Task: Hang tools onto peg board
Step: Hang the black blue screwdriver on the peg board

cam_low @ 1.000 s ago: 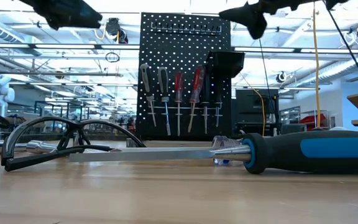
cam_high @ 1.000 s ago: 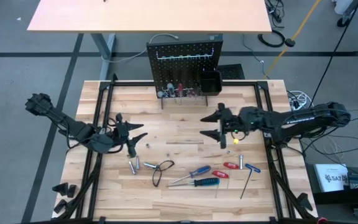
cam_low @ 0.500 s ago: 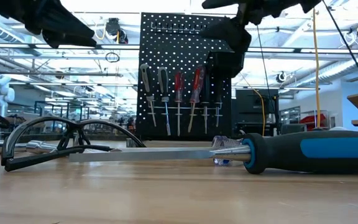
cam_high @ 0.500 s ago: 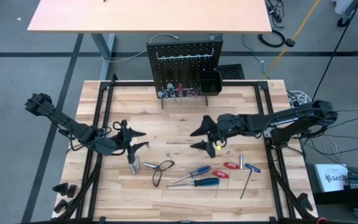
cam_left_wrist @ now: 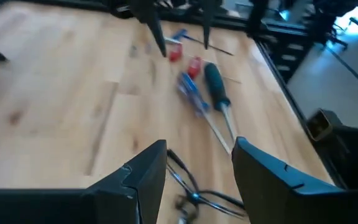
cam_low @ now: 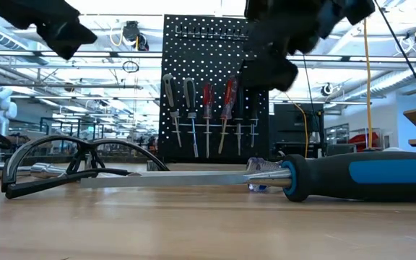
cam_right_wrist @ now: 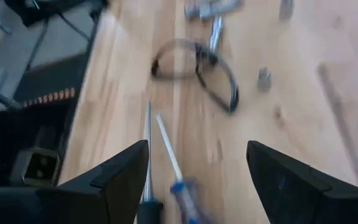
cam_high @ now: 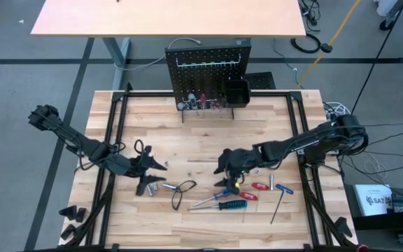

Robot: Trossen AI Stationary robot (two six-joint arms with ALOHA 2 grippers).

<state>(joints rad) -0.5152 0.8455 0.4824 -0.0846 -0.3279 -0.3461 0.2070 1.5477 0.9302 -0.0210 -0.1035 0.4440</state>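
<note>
Both arms have swung down and inward over the last second. The right hand, which a moment ago hung over the middle of the worktop, now hovers low near the centre, fingers spread wide and empty, with the loose tools just beyond it toward 5 o'clock. The left hand has dropped toward 7 o'clock, also wide and empty, just beside the small silver bits and the black wire loop.

Nothing has been picked up yet. The blue-handled screwdriver and the dark teal-handled screwdriver lie side by side at about 6 o'clock, the small red-handled tools just past them, a thin hex key toward 5 o'clock. The peg board stands upright at 12 o'clock, well apart from the pile, with several screwdrivers already hanging (the low view shows them in a row).

So the reach is under way; I judge the right hand is lining up on the blue-handled screwdriver, with closing and lifting ahead.
</note>
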